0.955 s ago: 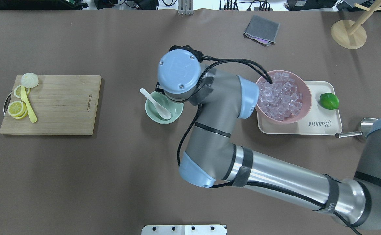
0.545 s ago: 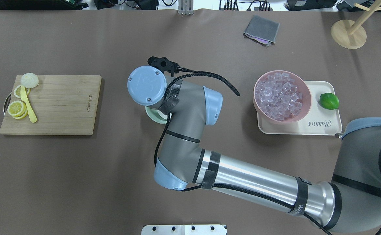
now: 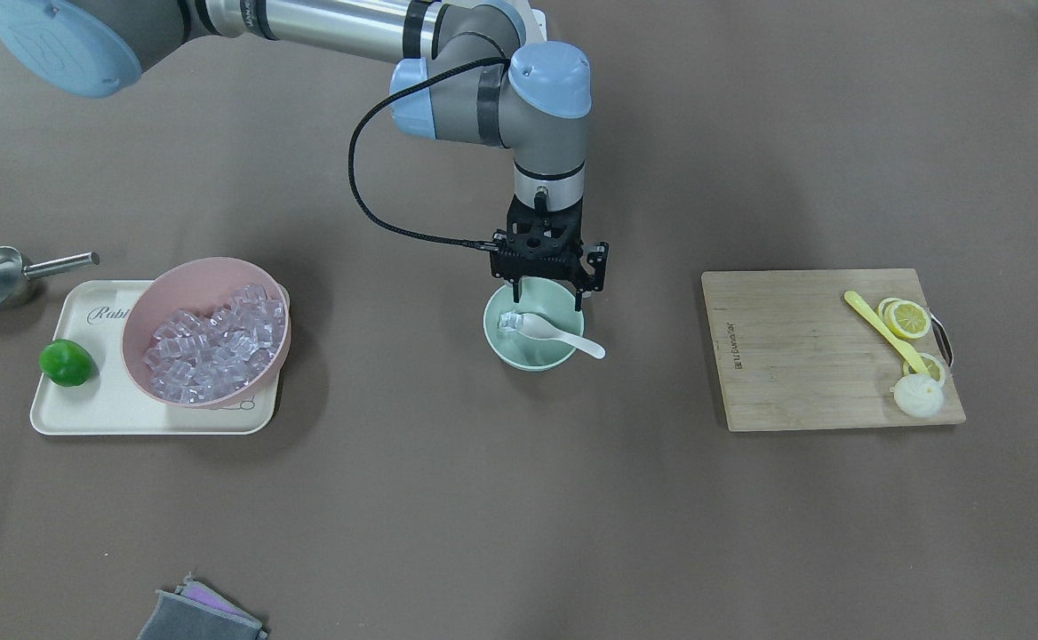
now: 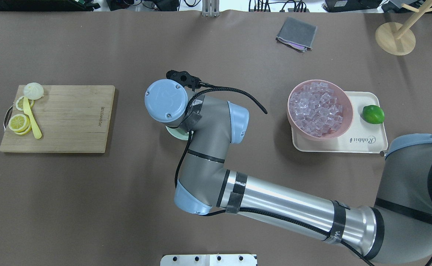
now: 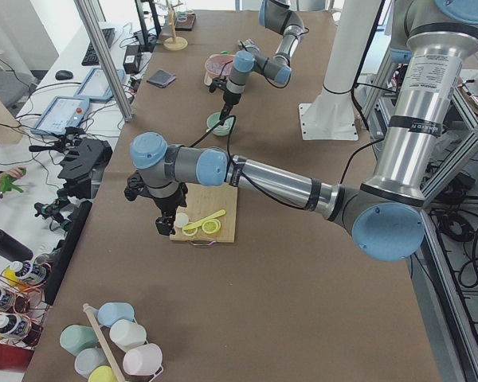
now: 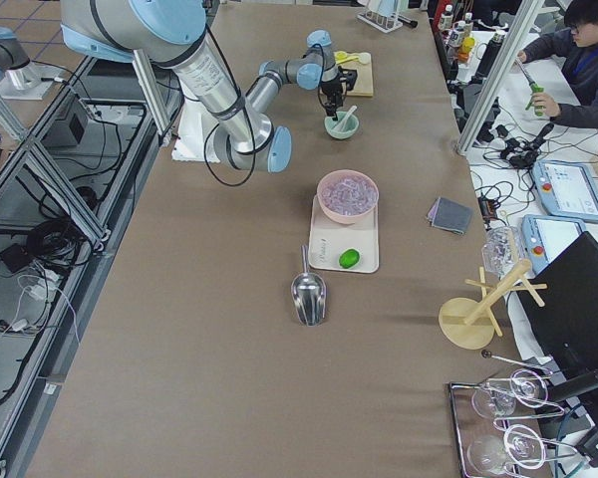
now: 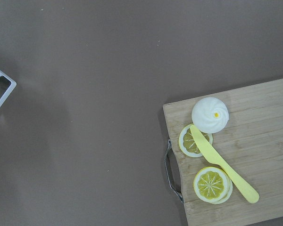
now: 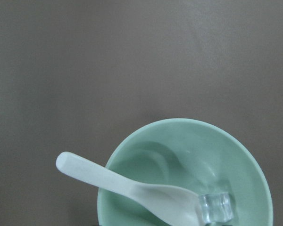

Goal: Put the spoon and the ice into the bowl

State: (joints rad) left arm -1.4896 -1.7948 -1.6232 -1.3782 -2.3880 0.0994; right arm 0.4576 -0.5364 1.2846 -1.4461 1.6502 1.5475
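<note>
Ice cube (image 3: 510,322) and spoon (image 3: 556,333) lie in the mint bowl (image 3: 532,362): delivery looks done. Right gripper (image 3: 550,291) hovers above, jaws apart, empty; next, lift clear. Left gripper (image 5: 166,225): whether its jaws are apart, I cannot tell.

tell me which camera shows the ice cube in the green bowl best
The right wrist-mounted view: the ice cube shows large and clear, at the spoon's scoop end inside the bowl. Exterior front-facing shows it small; overhead, the right arm hides it; side views are too distant; left wrist misses it.
</note>
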